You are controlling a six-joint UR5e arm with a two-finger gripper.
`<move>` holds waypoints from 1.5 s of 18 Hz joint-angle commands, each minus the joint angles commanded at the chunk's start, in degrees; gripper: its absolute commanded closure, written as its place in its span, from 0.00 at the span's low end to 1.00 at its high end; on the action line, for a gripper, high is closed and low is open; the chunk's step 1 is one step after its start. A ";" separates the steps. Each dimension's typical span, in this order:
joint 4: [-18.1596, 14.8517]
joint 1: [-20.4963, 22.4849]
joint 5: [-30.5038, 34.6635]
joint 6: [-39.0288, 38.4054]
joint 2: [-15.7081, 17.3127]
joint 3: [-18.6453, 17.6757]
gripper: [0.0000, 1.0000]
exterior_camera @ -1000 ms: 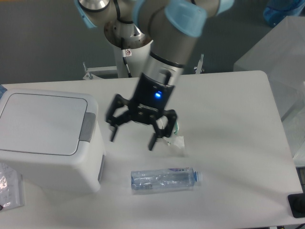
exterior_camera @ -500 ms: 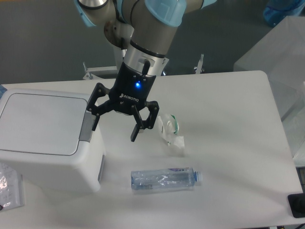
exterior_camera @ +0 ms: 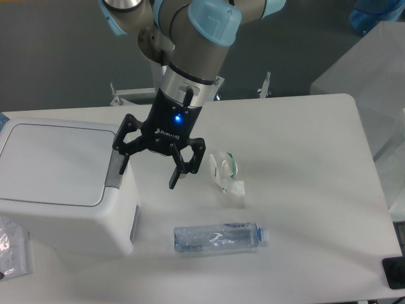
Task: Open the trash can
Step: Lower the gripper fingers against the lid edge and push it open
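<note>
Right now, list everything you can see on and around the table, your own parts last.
trash can: one, white with a grey push-button, left side of the table, lid shut
bottle: one, clear plastic, lying on its side near the front edge
crumpled wrapper: one, white with some green, mid-table right of the gripper
plastic bag: one, clear, front left corner beside the trash can
dark object: one, black, far right edge, cut off by the frame
table: one, white
gripper: one, black, fingers spread open, left finger at the push-button edge
arm: one, grey with light blue caps
</note>
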 joint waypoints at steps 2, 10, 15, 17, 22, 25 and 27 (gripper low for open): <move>0.00 0.00 0.00 0.00 0.00 -0.26 0.00; 0.09 -0.35 0.00 0.09 -0.26 -1.23 0.00; 0.35 -0.35 0.00 0.09 -0.35 -1.23 0.00; 0.35 -0.44 0.09 0.09 -0.35 -1.23 0.00; 0.35 -0.44 0.00 0.09 -0.44 -1.23 0.00; 0.35 -0.44 0.09 0.09 -0.53 -1.32 0.00; 0.35 -0.44 0.00 0.09 -0.53 -1.23 0.00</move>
